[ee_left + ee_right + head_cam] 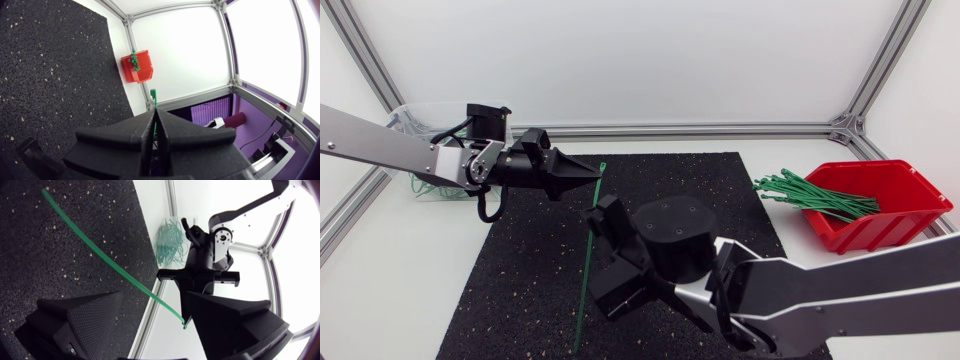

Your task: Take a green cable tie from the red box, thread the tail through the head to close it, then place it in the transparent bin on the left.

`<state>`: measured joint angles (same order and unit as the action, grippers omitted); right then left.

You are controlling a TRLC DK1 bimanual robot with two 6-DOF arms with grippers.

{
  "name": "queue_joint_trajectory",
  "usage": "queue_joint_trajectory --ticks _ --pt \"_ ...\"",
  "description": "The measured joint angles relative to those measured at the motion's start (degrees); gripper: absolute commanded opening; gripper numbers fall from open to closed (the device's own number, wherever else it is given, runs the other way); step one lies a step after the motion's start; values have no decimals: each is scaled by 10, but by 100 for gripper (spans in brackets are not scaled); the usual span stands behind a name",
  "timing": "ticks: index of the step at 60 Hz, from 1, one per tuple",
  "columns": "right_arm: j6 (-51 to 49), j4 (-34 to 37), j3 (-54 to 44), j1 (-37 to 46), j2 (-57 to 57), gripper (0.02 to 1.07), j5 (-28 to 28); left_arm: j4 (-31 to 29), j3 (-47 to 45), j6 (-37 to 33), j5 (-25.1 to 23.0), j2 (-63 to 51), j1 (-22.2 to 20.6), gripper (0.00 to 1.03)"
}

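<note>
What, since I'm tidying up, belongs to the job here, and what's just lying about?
Job: tie, pinched in left gripper; right gripper; red box; spare ties; bin.
Lying about: mat.

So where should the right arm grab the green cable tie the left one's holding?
Probably mid-strap on the green cable tie, away from the head end that the left jaws pinch. The strap runs thin and straight just beyond the tips of the open right jaws, so move forward and close on it from both sides.

Green cable tie (582,300) straight, unclosed; spare ties (815,195) heaped in red box (895,210).
</note>
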<state>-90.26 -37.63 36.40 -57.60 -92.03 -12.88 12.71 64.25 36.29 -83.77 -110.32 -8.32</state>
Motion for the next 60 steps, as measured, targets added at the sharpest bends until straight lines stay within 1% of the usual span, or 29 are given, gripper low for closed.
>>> queue_joint_trajectory --ticks 4,9,14,18,20,32,35,36,38,45,48,60 --pt "-13 -15 -7 -6 -11 78 2 0 0 2 0 0 1 3" --pt "-27 -29 -14 -11 -27 63 7 0 0 2 0 0 1 3" --pt "-41 -38 -21 -17 -38 45 11 0 1 7 0 -1 1 3" --pt "-50 -43 -23 -24 -43 34 14 0 6 12 -3 -4 1 3" --pt "-56 -45 -25 -28 -43 32 17 0 9 12 -3 -7 1 3" --pt "-101 -76 -47 -36 -47 32 44 -2 11 13 -4 -13 7 3" --pt "-113 -80 -54 -38 -51 34 55 -2 11 13 -4 -13 8 3" --pt "-118 -81 -57 -38 -51 37 58 -2 11 13 -4 -13 8 3" --pt "-126 -82 -62 -40 -53 39 71 -2 11 13 -4 -13 8 3" --pt "-148 -96 -66 -40 -57 39 103 -2 12 13 -11 -13 8 3" --pt "-159 -104 -66 -40 -58 42 118 -2 12 15 -13 -13 8 3" --pt "-206 -107 -66 -29 -71 42 178 -3 16 15 -15 -13 10 3"
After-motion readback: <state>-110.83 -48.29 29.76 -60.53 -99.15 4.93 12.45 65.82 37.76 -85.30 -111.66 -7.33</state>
